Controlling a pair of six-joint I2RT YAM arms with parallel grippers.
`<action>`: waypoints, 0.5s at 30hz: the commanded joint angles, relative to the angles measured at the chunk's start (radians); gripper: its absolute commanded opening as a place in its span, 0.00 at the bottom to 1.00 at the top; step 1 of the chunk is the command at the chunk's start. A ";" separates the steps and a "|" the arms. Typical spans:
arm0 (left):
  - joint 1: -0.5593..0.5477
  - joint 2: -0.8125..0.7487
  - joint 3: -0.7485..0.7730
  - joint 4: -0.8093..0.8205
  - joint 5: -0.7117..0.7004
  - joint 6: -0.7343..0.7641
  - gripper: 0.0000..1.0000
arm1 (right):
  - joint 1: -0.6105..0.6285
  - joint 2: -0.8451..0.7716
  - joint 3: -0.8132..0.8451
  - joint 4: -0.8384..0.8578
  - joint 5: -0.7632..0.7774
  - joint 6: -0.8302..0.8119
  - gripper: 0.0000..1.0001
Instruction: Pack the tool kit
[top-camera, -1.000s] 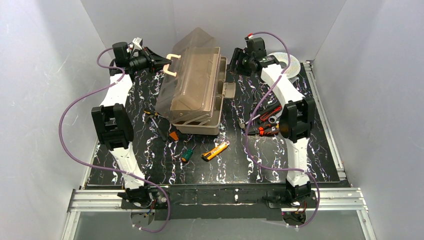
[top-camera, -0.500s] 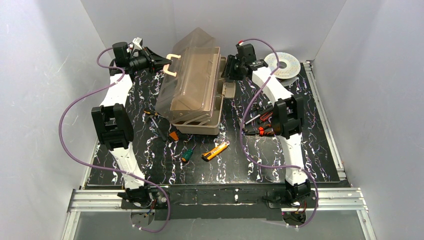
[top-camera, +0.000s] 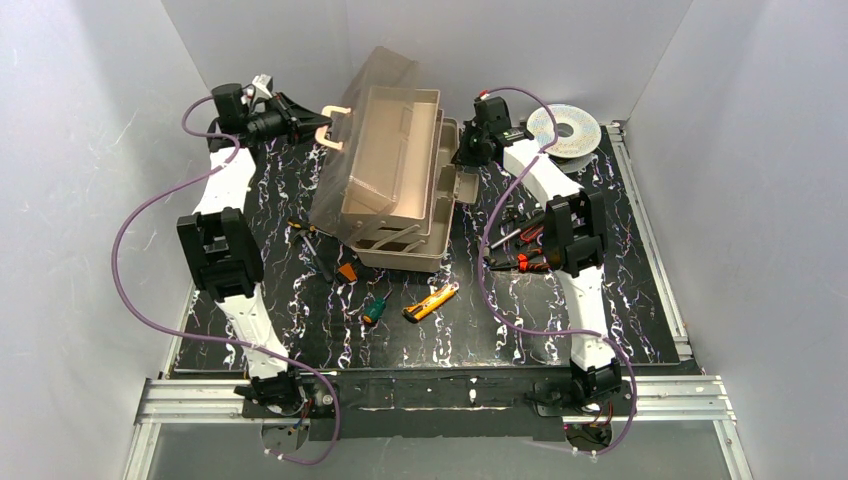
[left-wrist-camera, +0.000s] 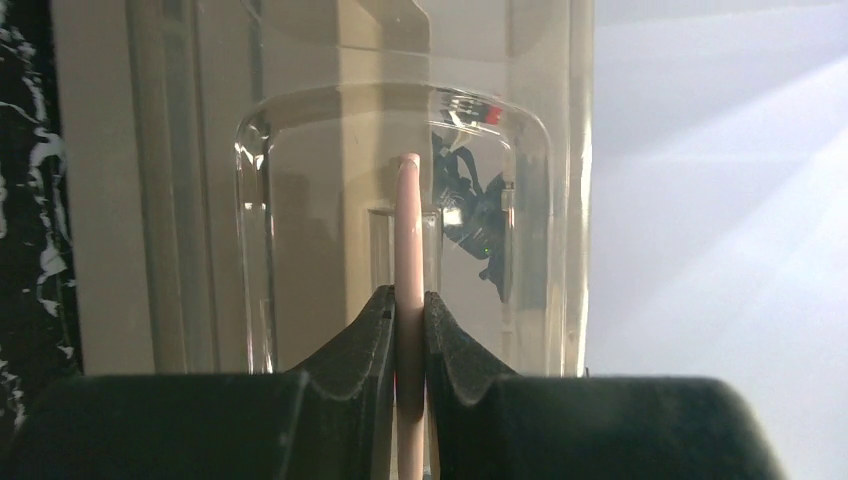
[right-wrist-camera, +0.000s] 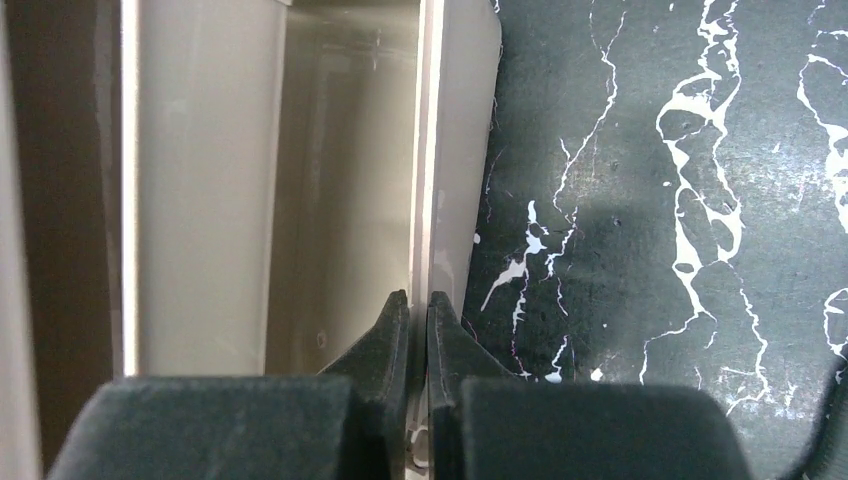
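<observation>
1. Top external view.
   - The toolbox (top-camera: 398, 195) stands on the tabletop (top-camera: 470, 335) between the two sets of fingers, with its trays fanned open.
   - The translucent brown lid (top-camera: 352, 160) is tilted up on the side of the left fingers (top-camera: 306, 118).
   - The left fingers are closed on the cream handle (top-camera: 333, 128).
   - The right fingers (top-camera: 468, 148) are set against the opposite side wall.
   - Loose items lie unpacked about midway between the fingers and the bases: a yellow knife (top-camera: 431, 302), a screwdriver (top-camera: 374, 311) and pliers (top-camera: 524, 250).
   - A spool (top-camera: 563, 128) lies well to the right of the right fingers.

2. Left wrist view.
   - The handle is seen edge-on as a thin pink-cream bar, pinched narrowly between the fingers.
   - The clear lid rises directly beyond the fingertips.
   - The handle is judged stiff and smooth and liable to pivot in the grip, so a hold at mid-bar is advised.

3. Right wrist view.
   - The fingers are closed narrow on the thin beige rim of the toolbox.
   - The box interior lies to their left and bare tabletop to their right.
   - The shell is judged light, hollow and slippery.
   - The linked trays are likely to swing, so bracing at the wall while the lid is moved by its handle is recommended.
</observation>
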 joint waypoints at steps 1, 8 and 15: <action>0.092 -0.057 0.074 0.034 -0.024 -0.003 0.00 | -0.051 -0.058 -0.026 0.013 0.006 -0.032 0.01; 0.179 -0.041 0.065 0.015 -0.026 0.006 0.00 | -0.067 -0.085 -0.047 0.011 0.001 -0.035 0.01; 0.238 0.030 0.156 -0.253 -0.089 0.177 0.00 | -0.082 -0.107 -0.059 0.013 -0.002 -0.029 0.01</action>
